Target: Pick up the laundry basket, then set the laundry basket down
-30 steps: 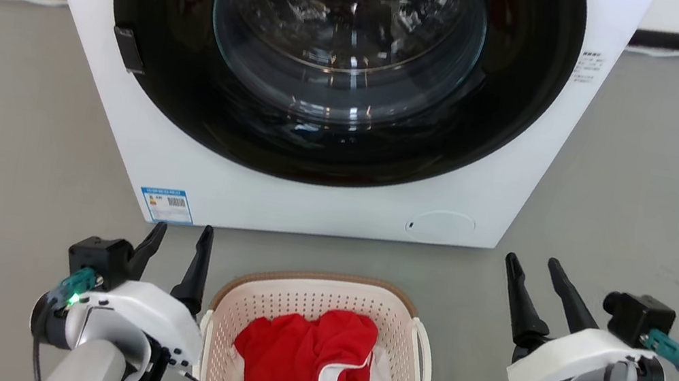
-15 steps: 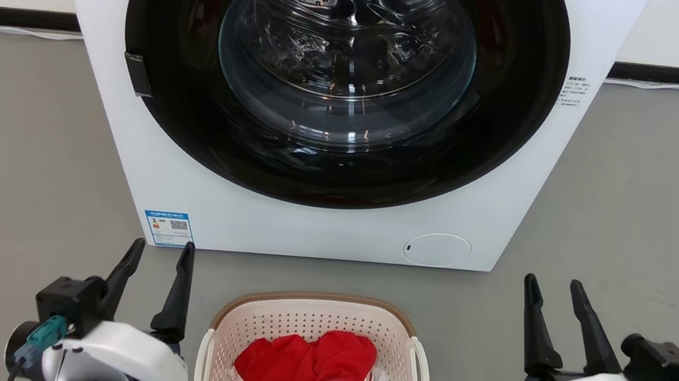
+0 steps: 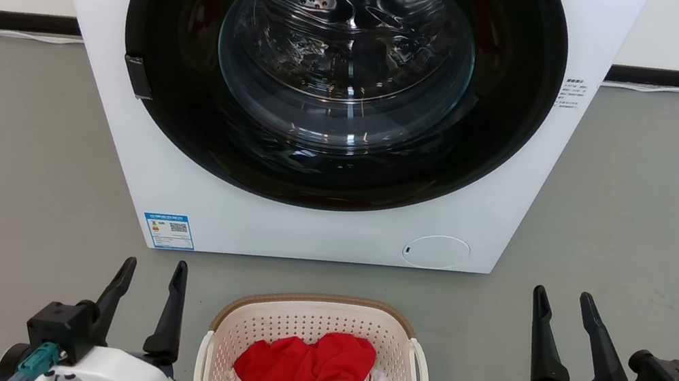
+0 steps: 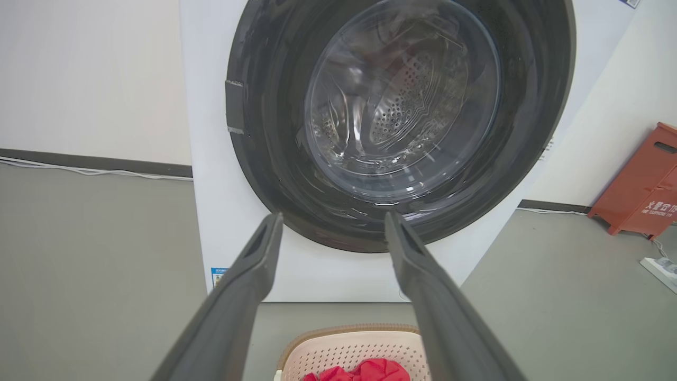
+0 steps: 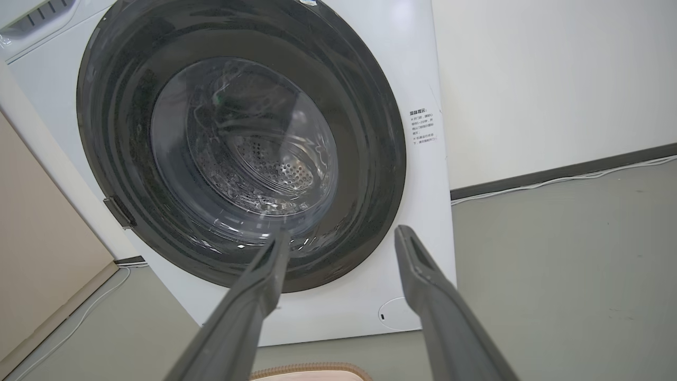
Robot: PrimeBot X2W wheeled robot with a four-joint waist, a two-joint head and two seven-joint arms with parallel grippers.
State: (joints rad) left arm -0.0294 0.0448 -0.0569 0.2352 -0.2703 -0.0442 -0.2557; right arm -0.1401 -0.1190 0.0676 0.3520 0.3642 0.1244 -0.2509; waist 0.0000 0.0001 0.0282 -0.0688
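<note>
Two wide, empty pincers — left pincer [image 3: 155, 263] and right pincer [image 3: 562, 293] — flank the laundry basket [image 3: 290, 319]; uneven grips could tilt it, spilling the clothes [image 3: 296, 369].

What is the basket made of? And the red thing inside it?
The laundry basket looks like cream plastic, matte, with moulded rows of holes; its brown rim imitates weave. The red thing looks like soft cloth: it folds and crumples.

Before the washer [image 3: 318, 235], the laundry basket [image 3: 314, 299], clothes [image 3: 298, 377] inside.
</note>
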